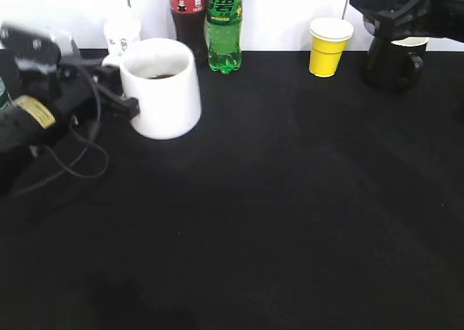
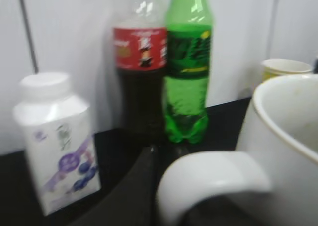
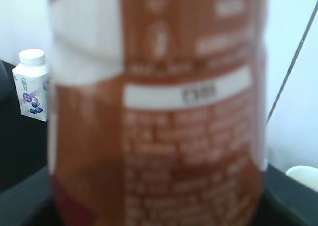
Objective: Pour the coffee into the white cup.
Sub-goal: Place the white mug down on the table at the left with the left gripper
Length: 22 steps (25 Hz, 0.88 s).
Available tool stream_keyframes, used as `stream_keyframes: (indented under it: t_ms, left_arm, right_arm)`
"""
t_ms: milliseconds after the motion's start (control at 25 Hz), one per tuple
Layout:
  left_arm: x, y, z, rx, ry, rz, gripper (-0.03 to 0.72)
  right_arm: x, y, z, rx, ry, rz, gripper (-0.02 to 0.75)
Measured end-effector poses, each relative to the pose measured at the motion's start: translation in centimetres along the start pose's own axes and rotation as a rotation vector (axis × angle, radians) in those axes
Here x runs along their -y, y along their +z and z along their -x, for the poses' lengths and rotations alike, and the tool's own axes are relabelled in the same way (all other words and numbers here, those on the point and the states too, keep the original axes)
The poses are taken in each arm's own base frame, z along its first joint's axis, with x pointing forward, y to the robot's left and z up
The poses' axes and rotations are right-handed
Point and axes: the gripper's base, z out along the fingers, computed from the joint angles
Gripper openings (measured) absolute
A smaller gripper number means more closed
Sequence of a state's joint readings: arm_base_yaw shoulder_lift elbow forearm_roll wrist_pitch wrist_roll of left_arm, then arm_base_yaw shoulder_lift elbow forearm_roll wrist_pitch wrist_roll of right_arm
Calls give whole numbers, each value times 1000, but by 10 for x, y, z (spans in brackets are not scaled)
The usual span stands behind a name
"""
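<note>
The white cup (image 1: 163, 91) is held in the air above the back left of the black table, with a little dark liquid showing inside. My left gripper (image 1: 129, 106) is shut on its loop handle. In the left wrist view the handle (image 2: 213, 179) sits between my fingers (image 2: 184, 191), with the cup wall (image 2: 288, 136) to the right. The coffee bottle (image 3: 159, 116) fills the right wrist view, close and blurred, showing its brown label and brown drink. My right gripper (image 1: 397, 11) is raised at the back right. Its fingers are hidden, and the bottle is hidden in the exterior view.
A dark cola bottle (image 1: 186, 11) and a green soda bottle (image 1: 223, 25) stand against the back wall behind the cup. A small white bottle (image 1: 122, 34) stands to their left. A yellow paper cup (image 1: 330, 47) and a dark mug (image 1: 391, 65) stand at the back right.
</note>
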<state>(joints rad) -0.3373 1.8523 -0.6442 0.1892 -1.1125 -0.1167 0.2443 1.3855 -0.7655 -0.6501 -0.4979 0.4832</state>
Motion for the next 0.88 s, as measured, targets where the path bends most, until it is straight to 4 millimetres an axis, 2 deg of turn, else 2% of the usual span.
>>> stream_keyframes:
  t_ms: [120,240,360,440,520,560,640,760,880]
  left_arm:
    - [-18,2,-32,-70,-43,150,63]
    - [-31,0,-51,-117,-54,206,62]
    - [-40,2,-56,-92,-60,231,62]
    - [-40,3,-57,-85,-59,227,62]
    - [-39,3,-56,-82,-55,211,160]
    - [-39,0,-56,-83,-55,210,250]
    - [-36,-9,-50,-89,-53,202,280]
    - [-32,-21,-45,-114,-47,183,282]
    - [-25,-41,-36,-123,-42,164,282]
  right_arm:
    - [0,0,0,0,0,0,517]
    - [0,0,0,0,0,0,517]
    - [0,0,0,0,0,0,517]
    - [0,0,0,0,0,0,517]
    - [0,0,0,0,1,0,517]
    - [0,0,0,0,1,0,517]
    - [0,0,0,0,1,0,517]
    - [0,0,-2,-5,6,-2,517]
    - [0,-7,-24,-52,29,-44,517]
